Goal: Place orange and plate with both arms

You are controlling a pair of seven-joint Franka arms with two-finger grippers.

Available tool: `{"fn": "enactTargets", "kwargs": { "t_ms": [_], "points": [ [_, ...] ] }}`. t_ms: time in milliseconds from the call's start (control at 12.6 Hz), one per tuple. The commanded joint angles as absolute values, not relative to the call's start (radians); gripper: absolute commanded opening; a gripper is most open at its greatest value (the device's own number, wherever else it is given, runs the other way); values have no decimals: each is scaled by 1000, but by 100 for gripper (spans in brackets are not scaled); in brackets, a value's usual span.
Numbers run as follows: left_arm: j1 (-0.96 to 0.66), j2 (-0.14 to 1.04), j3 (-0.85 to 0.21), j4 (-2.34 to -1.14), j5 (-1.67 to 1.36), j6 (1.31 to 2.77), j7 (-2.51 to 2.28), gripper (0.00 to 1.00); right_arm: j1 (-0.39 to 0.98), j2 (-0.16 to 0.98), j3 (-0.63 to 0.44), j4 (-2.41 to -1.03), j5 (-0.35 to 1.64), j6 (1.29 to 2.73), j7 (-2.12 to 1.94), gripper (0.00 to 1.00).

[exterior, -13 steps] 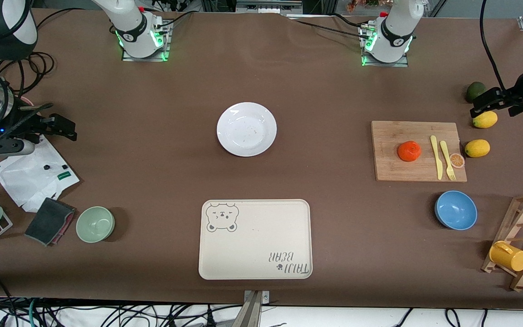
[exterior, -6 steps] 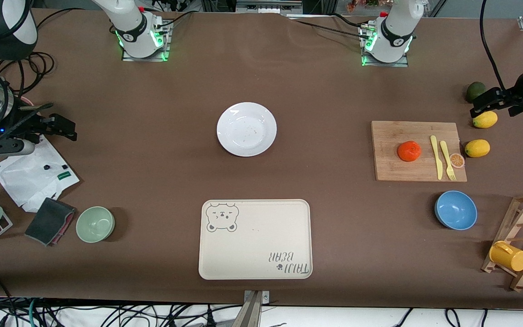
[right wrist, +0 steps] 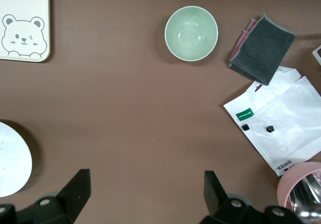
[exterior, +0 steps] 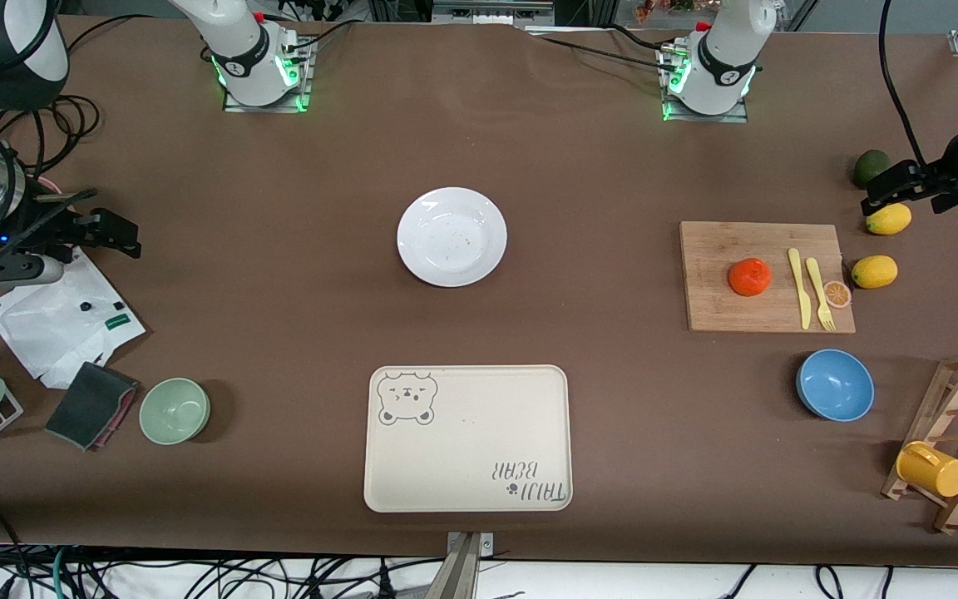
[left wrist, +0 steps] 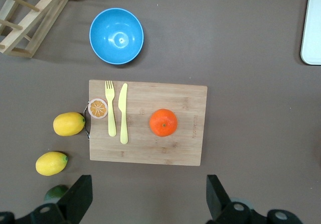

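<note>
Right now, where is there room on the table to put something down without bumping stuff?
Bare cloth lies between the plate and the bear tray, and between the plate and the cutting board. The tray is bare too. It is crowded at the board, with the orange, cutlery and lemons, and near the green bowl.

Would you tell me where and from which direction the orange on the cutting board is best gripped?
Probably from straight above, fingers closing across the widest middle of the orange. It sits on the cutting board, clear of the knife, and the open left gripper has room on either side.
</note>
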State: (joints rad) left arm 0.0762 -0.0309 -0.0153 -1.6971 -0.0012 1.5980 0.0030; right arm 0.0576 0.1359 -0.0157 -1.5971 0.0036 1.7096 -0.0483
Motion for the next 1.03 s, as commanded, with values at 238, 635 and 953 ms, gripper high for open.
{"fn": "enactTargets", "kwargs": {
  "t_ms": [238, 635, 953],
  "points": [
    [69, -17, -18, -1666, -23, 1575, 18, 100, 58, 126, -15, -1595, 15, 1690, -37, 100],
    [72, -6, -21, -1652, -23, 1577, 21, 100, 58, 127, -15, -1595, 15, 1690, -38, 100],
    [54, 21, -44, -1628, -21, 1577, 8, 100, 58, 127, -15, -1595, 15, 1690, -40, 100]
  ]
}}
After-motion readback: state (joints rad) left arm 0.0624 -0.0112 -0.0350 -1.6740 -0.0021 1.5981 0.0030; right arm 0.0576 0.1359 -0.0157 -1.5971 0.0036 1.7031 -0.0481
